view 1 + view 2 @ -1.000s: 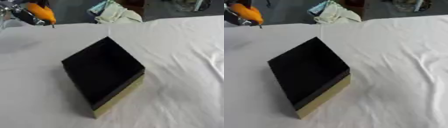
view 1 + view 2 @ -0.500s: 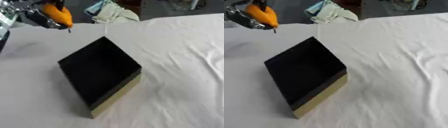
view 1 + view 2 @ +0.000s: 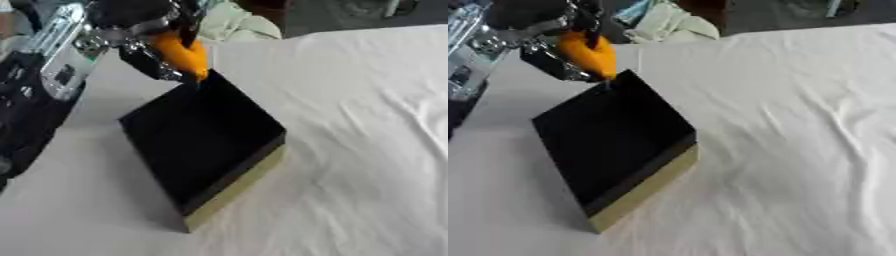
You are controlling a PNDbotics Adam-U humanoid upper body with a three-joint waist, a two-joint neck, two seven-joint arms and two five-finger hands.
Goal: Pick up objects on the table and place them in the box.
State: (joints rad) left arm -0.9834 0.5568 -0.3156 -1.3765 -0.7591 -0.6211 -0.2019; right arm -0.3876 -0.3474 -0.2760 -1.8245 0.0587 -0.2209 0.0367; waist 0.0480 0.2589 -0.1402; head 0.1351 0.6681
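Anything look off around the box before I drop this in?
Nothing damaged or spilled. The box sits cornerwise on the rumpled white cloth, and the left hand holds the orange object over its far corner rather than its middle.

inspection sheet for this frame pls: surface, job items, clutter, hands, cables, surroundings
Surface: table under a wrinkled white cloth.
Job's things: black box with a tan side, open top, set cornerwise; inside looks dark, contents cannot be told. Orange object held over the box's far corner, not yet inside.
Clutter: nothing seen on the cloth.
Hands: left hand enters from upper left, fingers curled round the orange object. Right hand not in view.
Cables: nothing seen.
Surroundings: pale crumpled cloth beyond the table's far edge; dark floor behind it.
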